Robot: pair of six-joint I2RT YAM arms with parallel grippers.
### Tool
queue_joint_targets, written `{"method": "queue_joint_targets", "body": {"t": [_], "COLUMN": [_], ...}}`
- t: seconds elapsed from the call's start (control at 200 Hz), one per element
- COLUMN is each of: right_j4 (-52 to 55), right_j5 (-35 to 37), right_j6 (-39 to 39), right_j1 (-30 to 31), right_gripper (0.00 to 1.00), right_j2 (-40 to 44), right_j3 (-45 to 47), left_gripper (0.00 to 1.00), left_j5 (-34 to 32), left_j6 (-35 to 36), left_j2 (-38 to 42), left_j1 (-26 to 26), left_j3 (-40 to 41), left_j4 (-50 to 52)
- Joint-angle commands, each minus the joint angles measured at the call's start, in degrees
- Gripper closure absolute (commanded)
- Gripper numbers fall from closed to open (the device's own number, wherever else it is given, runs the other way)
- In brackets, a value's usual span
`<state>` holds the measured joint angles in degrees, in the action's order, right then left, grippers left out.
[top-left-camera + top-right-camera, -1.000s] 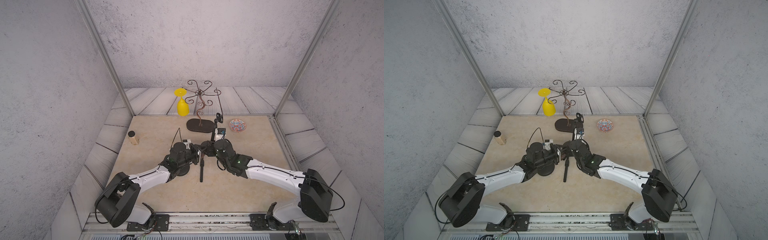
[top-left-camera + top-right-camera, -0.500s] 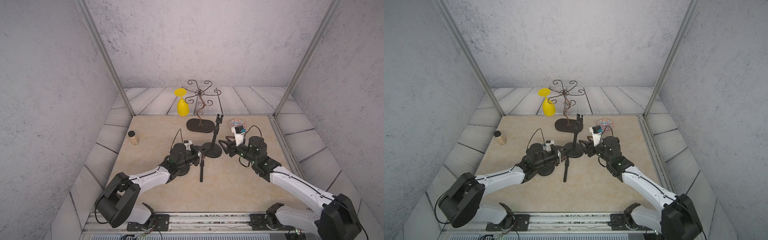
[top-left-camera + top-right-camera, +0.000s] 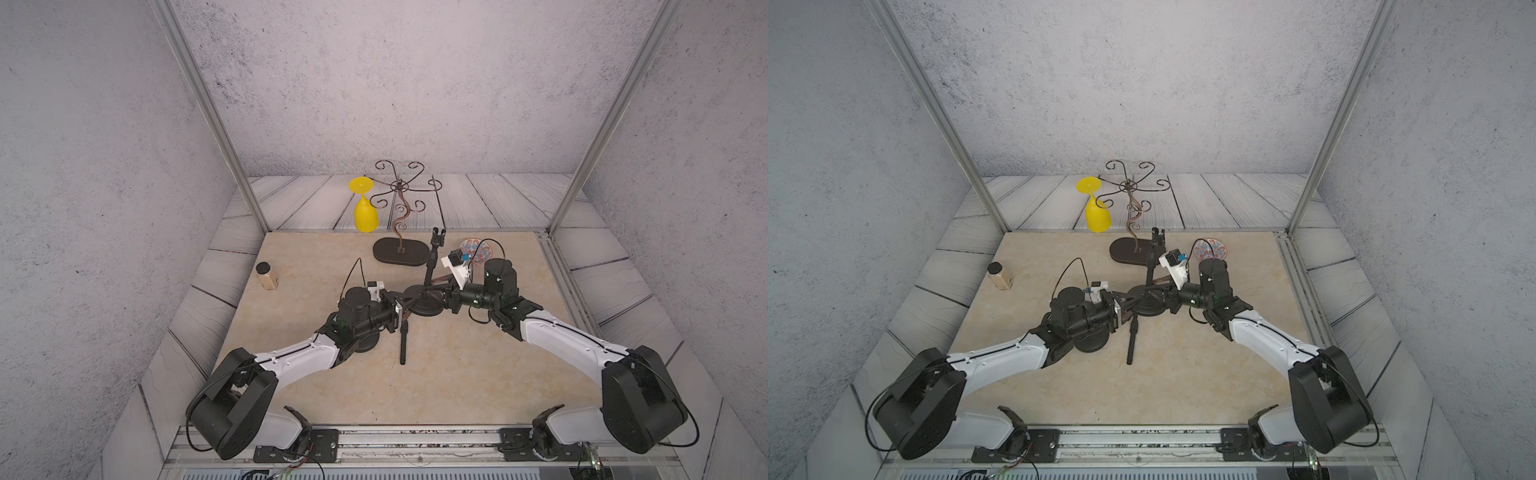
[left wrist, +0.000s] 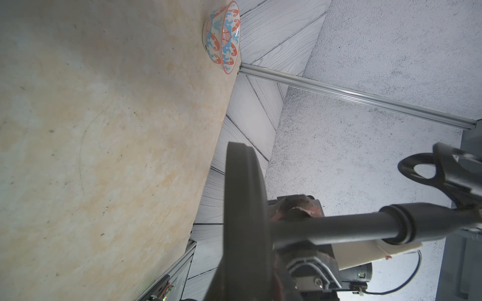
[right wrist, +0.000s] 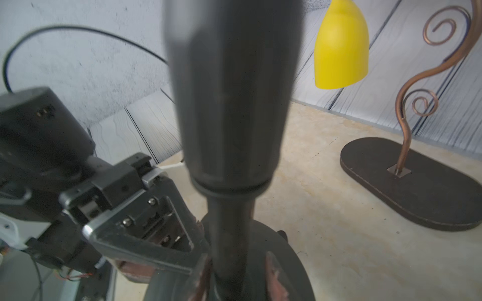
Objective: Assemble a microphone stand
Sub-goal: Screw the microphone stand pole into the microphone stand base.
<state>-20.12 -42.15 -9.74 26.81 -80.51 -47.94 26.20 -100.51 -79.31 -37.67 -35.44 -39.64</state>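
Between right fingers [image 5: 273,271] stands the pole [image 5: 229,221], left fingers [image 5: 146,245] clamping its base [image 5: 292,265].

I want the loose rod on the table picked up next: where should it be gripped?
Grip the rod on its near half, from straight above, jaws across it: it lies flat, thin and straight, and its far end sits close by the left gripper.

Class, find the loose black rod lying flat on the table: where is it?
In both top views the loose rod lies flat on the table, just nearer the robot than the round stand base.
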Motion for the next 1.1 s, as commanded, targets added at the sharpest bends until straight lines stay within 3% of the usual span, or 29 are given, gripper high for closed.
{"method": "queue_joint_targets", "body": {"t": [0.0,0.19,0.235,0.31,0.39,0.5,0.565,0.611,0.666,0.816,0.906,0.946,1.046,1.091], "right_j4": [-4.25,-5.85,-6.71,-8.14,-8.35,-3.08,2.59,9.03,14.16,13.17,7.45,3.41,-4.20,-4.83], "right_j5": [-3.22,-1.63,0.87,7.11,20.59,48.27,62.49,69.38,72.86,72.17,67.55,64.13,53.28,44.26], "right_j6": [-0.76,-3.32,-5.70,-11.07,-15.10,-17.56,-23.72,-29.51,-32.96,-32.62,-25.41,-20.93,-12.38,-11.19], "right_j1": [-0.19,-0.09,0.12,1.10,4.88,15.14,20.13,22.38,24.21,25.99,25.84,25.71,23.03,19.78], "right_gripper": [0.77,0.94,1.00,1.00,1.00,1.00,1.00,1.00,1.00,1.00,0.58,0.46,0.35,0.35], "right_j2": [-2.16,-3.03,-2.62,-1.24,1.31,3.54,2.20,0.55,-1.66,-2.59,1.06,3.32,9.12,10.64], "right_j3": [-1.20,-0.69,0.03,1.94,4.05,2.46,-1.56,-5.66,-9.94,-11.04,-6.96,-3.79,3.37,5.23], "left_gripper": [1.00,1.00,1.00,1.00,1.00,1.00,1.00,1.00,1.00,1.00,1.00,1.00,1.00,1.00], "left_j5": [1.14,1.09,1.13,1.01,0.96,1.49,1.74,1.84,1.92,1.68,1.50,1.40,1.29,1.19], "left_j6": [0.49,0.43,0.52,0.74,0.76,0.74,1.12,1.24,1.45,2.02,1.98,1.83,1.72,1.52], "left_j2": [1.27,0.67,0.61,0.39,-0.05,-0.58,-0.83,-1.00,-1.13,-1.07,-1.03,-1.02,-0.85,-0.76], "left_j1": [0.23,0.23,0.23,0.23,0.23,0.23,0.23,0.23,0.23,0.24,0.29,0.32,0.37,0.40], "left_j3": [-1.91,-1.65,-1.73,-1.76,-1.91,-2.19,-2.43,-2.62,-2.79,-3.06,-2.81,-2.70,-2.36,-2.07], "left_j4": [-6.00,-6.49,-6.45,-6.48,-6.44,-6.05,-5.61,-5.49,-5.56,-4.88,-4.93,-5.07,-5.25,-5.53]}}
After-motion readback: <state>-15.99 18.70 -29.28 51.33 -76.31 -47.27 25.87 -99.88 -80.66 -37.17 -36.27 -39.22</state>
